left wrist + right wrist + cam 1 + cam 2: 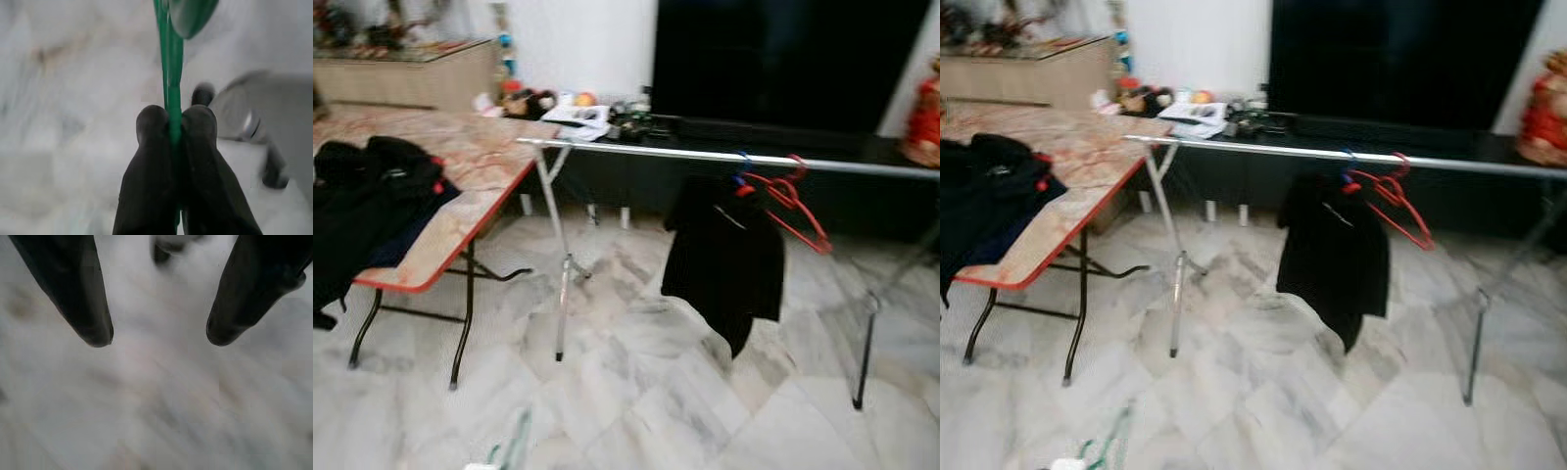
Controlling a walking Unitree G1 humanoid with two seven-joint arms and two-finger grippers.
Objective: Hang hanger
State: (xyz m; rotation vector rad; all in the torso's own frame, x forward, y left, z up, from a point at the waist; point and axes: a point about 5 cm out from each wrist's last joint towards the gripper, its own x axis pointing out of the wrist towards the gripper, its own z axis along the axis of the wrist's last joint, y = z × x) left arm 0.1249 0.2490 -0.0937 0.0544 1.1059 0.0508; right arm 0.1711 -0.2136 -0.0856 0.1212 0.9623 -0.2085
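One green hanger (168,58), one red hanger (793,206), one rail (724,157), one folding table (480,162).

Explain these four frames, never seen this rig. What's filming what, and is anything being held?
It's a wheeled robot with two arms ending in two-finger black grippers. The two wide pictures come from a stereo camera on its head. They show a metal drying rack carrying a black garment and red hangers, with a folding table at the robot's left holding dark clothes. The other two pictures come from wrist cameras looking along the fingers. The left gripper is shut on a green hanger. The right gripper is open above the marble floor.
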